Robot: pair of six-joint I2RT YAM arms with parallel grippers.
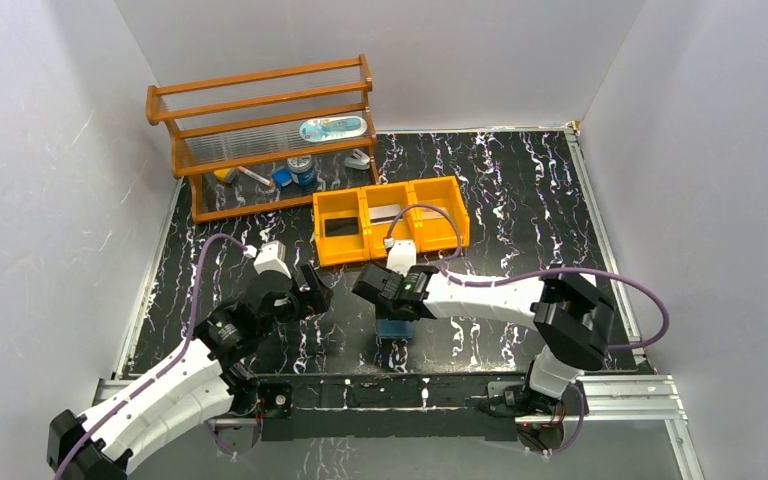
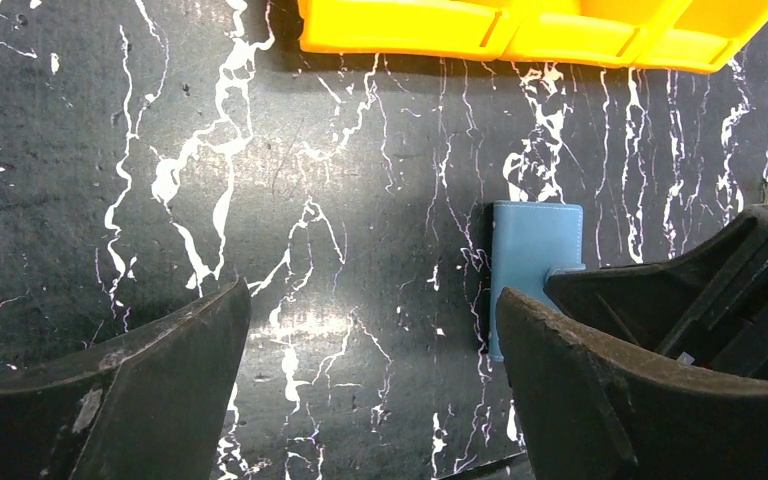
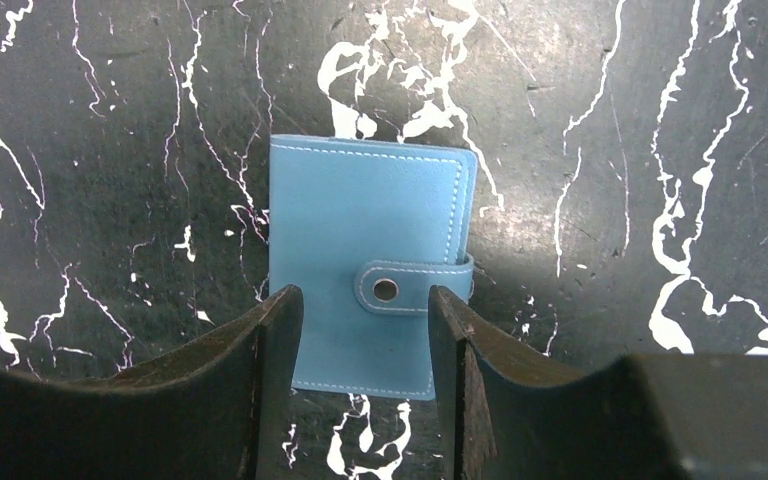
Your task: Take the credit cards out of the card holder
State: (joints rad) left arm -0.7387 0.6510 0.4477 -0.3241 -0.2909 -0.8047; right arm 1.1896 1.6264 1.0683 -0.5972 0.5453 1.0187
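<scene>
— Where is the card holder (image 3: 360, 220)?

— It lies flat on the worktop (image 3: 110, 150), directly under the right pincer (image 3: 365, 300), closed, its tab (image 3: 400, 288) snapped.

— And that pincer's fingers?

— They stand partly apart, one either side of the tab, clamped on nothing. Whether they touch the cover cannot be told.

— The left pincer (image 2: 372, 295)?

— It is spread wide over bare worktop, with the card holder just off to its right.

— Any cards visible?

— A dark card (image 1: 342, 227) and a grey card (image 1: 385, 212) lie in the tray (image 1: 343, 255) beyond both pincers.
</scene>
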